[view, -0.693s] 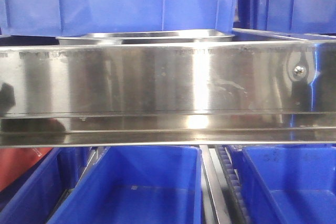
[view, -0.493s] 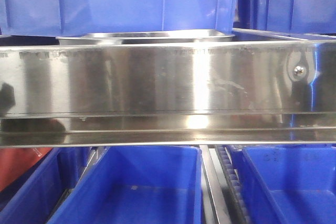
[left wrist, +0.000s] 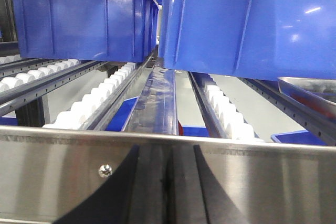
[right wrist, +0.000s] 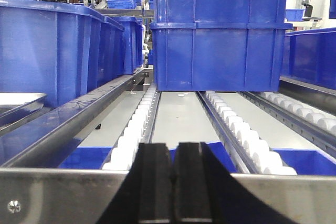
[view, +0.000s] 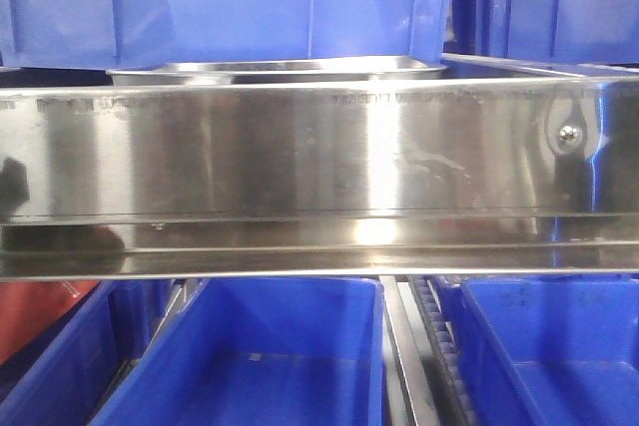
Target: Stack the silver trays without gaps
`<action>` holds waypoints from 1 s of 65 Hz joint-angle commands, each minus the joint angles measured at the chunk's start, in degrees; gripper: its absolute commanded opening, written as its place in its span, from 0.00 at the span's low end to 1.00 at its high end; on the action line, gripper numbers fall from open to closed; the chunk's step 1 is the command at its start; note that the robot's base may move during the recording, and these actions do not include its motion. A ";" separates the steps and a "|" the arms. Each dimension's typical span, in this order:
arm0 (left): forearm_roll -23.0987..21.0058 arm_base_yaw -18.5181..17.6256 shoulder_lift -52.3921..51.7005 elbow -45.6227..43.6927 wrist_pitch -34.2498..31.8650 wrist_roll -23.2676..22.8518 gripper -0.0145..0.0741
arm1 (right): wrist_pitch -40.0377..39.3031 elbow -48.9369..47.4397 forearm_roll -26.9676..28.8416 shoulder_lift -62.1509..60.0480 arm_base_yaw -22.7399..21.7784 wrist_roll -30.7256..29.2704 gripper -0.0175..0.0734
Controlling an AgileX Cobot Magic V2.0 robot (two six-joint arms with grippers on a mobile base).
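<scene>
One silver tray (view: 280, 70) sits on the shelf behind the steel rail, in front of a blue bin; only its rim shows in the front view. A corner of a silver tray (left wrist: 310, 90) shows at the right edge of the left wrist view, and a corner of a silver tray (right wrist: 16, 100) at the left edge of the right wrist view. My left gripper (left wrist: 168, 182) is shut and empty, low against the rail. My right gripper (right wrist: 172, 150) is shut and empty, its tips just above the rail, well right of the tray.
A long brushed-steel shelf rail (view: 300, 167) with a screw (view: 569, 134) spans the front. Large blue bins (right wrist: 220, 30) stand on white roller tracks (right wrist: 136, 124) behind it. More blue bins (view: 250, 356) sit on the level below.
</scene>
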 commanded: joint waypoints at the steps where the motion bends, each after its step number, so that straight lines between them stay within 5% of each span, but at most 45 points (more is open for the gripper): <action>1: -0.17 -0.37 -0.19 -0.18 -1.10 0.15 0.15 | -2.73 -0.02 -0.84 -0.21 -0.05 -1.21 0.11; 16: -0.17 -0.37 -0.19 -0.18 -3.17 0.15 0.15 | -5.45 -0.02 -0.94 -0.21 -0.05 -1.46 0.11; 24: -0.17 -0.37 -0.19 -0.18 -6.13 0.15 0.15 | -14.13 -0.02 -0.94 -0.21 -0.05 -1.46 0.11; 36: -12.12 -0.37 -0.19 -0.44 -18.89 0.15 0.15 | -26.77 -0.61 -0.94 -0.21 -0.05 -1.46 0.11; 50: -13.01 -0.37 -0.19 -10.45 -19.66 0.15 0.15 | -12.82 -15.20 -0.94 -0.21 -0.05 -1.46 0.11; 65: -1.00 -0.37 5.91 -24.42 -2.78 0.27 0.15 | 1.72 -30.47 -0.94 10.26 -0.05 -1.46 0.11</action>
